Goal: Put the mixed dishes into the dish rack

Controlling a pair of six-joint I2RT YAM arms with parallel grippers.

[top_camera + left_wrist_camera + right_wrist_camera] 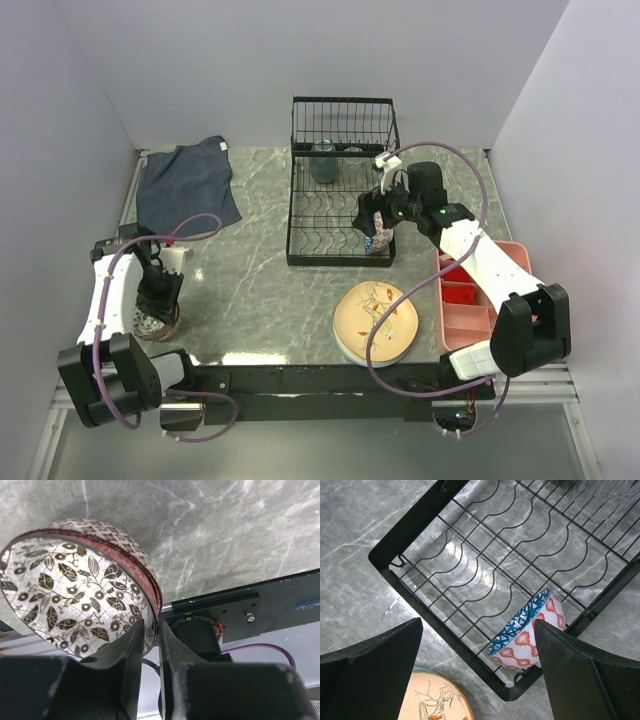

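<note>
Glazed ceramic, the leaf-patterned bowl (75,585) sat at the desk's (260,290) near left: stiff, slick and chippable, I judged, best taken by its rim. My left claw (152,630) straddled that rim narrowly; whether it pinched, I couldn't tell. My right claw (477,627) gaped over the dish rack (385,560).

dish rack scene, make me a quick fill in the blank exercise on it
In the rack, the red-and-blue bowl lies on its ___.
The right gripper above it is ___.
The peach plate sits ___ the rack.
Missing words: side; open; outside.
</note>
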